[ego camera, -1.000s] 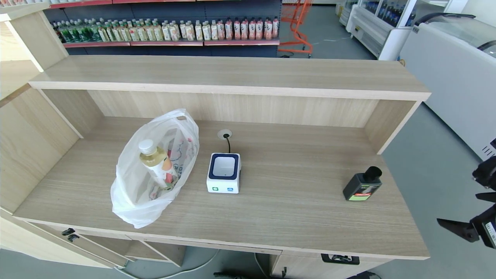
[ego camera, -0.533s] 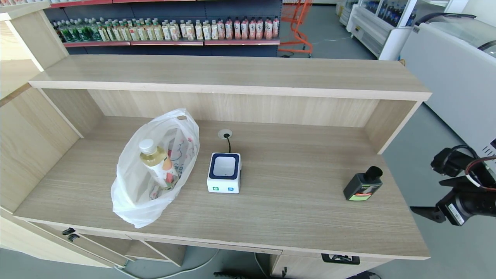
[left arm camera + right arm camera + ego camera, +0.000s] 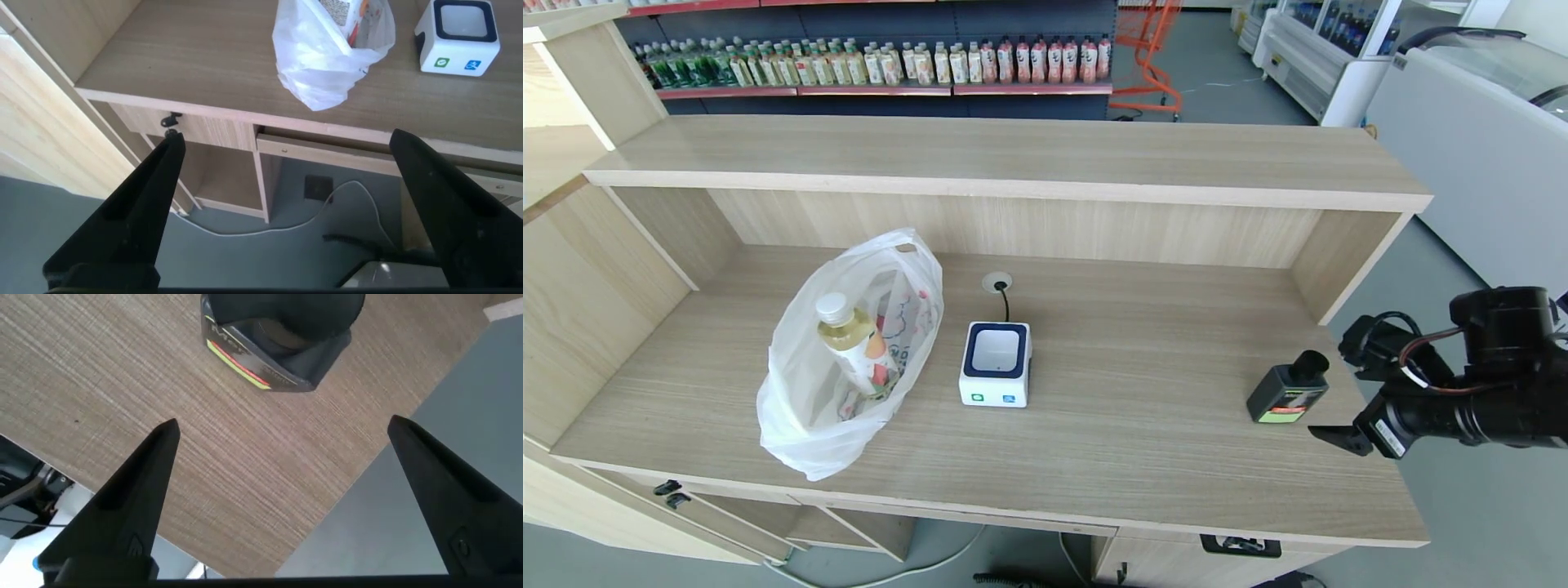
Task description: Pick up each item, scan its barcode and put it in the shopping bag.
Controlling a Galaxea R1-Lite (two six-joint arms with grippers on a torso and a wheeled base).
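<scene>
One dark bottle upright at the counter's right end; one scanner mid-counter, one shopping bag beside it with one drink bottle inside. From the left wrist, a cable under the counter. Right gripper near the dark bottle, fingers spread, empty; left gripper low before the counter edge, likewise spread

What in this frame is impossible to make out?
Dark bottle: barcode too small in head view; the right wrist view's edge crops it.
Shopping bag: contents behind the drink bottle veiled by plastic in head view; bag cropped in left wrist view.
</scene>
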